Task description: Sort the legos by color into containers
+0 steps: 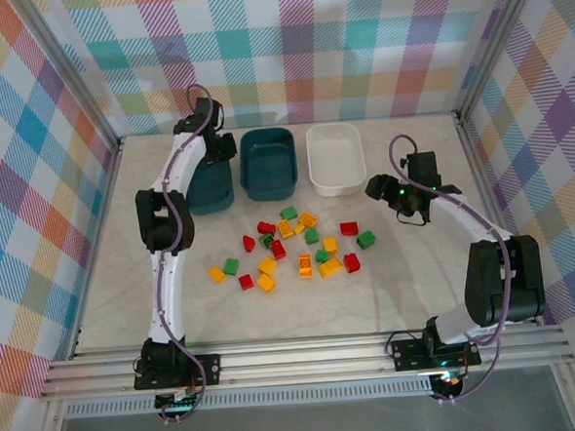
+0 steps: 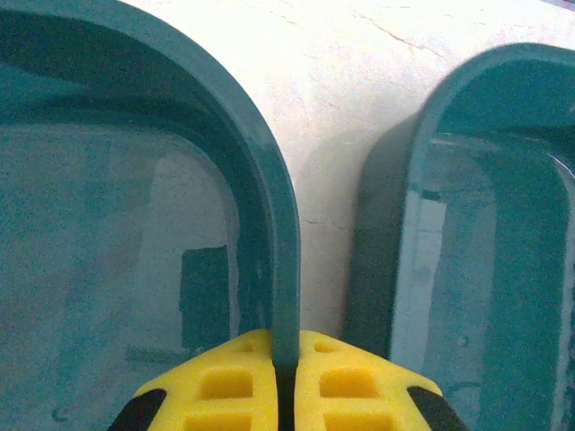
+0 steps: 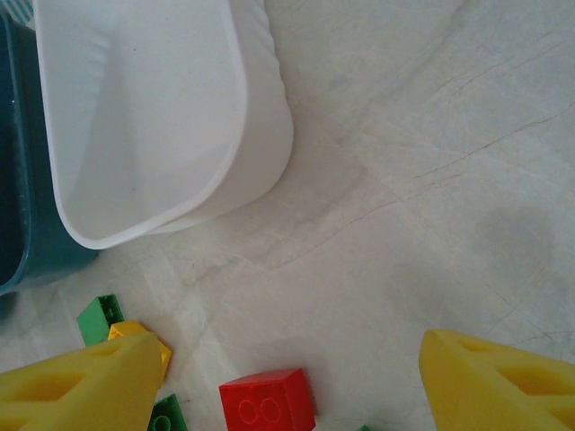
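Note:
Red, green and yellow-orange legos [image 1: 289, 247] lie scattered mid-table. At the back stand a left teal bin [image 1: 208, 193], a middle teal bin [image 1: 268, 163] and a white bin [image 1: 336, 157], all looking empty. My left gripper [image 1: 221, 146] is shut on the left teal bin's right rim [image 2: 269, 189], which runs between the yellow fingers [image 2: 225, 386]. The middle teal bin [image 2: 485, 269] sits just beside it. My right gripper [image 3: 292, 359] hangs open over the table, right of the white bin [image 3: 135, 117], with a red lego [image 3: 267, 404] below its gap, untouched.
Metal posts and plaid walls enclose the table [image 1: 419, 286]. A green lego [image 3: 99, 316] and a yellow one [image 3: 144, 334] lie near my right gripper's left finger. The teal bin's corner [image 3: 18, 224] is near the white bin. Bare table lies right of the pile.

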Controlling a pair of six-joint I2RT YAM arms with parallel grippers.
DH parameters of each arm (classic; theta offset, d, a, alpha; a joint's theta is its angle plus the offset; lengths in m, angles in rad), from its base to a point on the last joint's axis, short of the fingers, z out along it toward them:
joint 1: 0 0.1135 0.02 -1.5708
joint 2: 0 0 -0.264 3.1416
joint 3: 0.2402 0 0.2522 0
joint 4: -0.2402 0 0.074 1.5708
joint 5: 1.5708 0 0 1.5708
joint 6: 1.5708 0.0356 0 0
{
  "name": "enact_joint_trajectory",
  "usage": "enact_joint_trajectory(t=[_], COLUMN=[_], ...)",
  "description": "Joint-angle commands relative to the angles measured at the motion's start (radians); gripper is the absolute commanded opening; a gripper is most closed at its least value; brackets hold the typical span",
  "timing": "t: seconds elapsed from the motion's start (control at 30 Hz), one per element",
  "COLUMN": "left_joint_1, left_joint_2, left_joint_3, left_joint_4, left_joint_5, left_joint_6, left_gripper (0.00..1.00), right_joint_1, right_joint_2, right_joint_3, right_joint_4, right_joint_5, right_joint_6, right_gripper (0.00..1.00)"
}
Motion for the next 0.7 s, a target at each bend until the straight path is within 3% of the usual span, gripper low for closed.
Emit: enact_joint_trajectory(t=[0.0, 0.1, 0.17, 0.3, 0.47, 0.57, 0.67], left_joint_1=[-0.023, -0.025, -0.025, -0.019, 0.000, 0.000, 0.000], left_joint_2=[0.008, 0.001, -0.008, -0.054, -0.166, -0.324, -0.568], left_joint_3=[0.000, -0.005, -0.005, -0.005, -0.038, -0.236, -0.654], left_joint_4=[0.031, 0.038, 0.041, 0.031, 0.020, 0.115, 0.336], left_joint_5=[0.074, 0.064, 0.073, 0.095, 0.133, 0.136, 0.122], left_joint_6=[0.028, 0.045, 0.061, 0.070, 0.013, -0.065, -0.155], left_gripper=[0.06, 0.19, 0.36, 0.55, 0.62, 0.62, 0.63], right_joint_1=[0.008, 0.009, 0.012, 0.031, 0.094, 0.140, 0.187], right_joint_2=[-0.012, -0.025, -0.036, -0.057, -0.072, -0.072, -0.059], right_joint_3=[0.023, 0.021, 0.021, 0.018, 0.012, -0.021, -0.048], right_joint_4=[-0.029, -0.044, -0.053, -0.075, -0.153, -0.175, -0.191], right_joint_5=[-0.001, 0.001, -0.005, 0.002, 0.083, 0.136, 0.173], right_joint_6=[-0.012, -0.012, -0.011, -0.013, -0.021, 0.017, 0.047], right_gripper=[0.76, 0.76, 0.76, 0.77, 0.77, 0.79, 0.80])
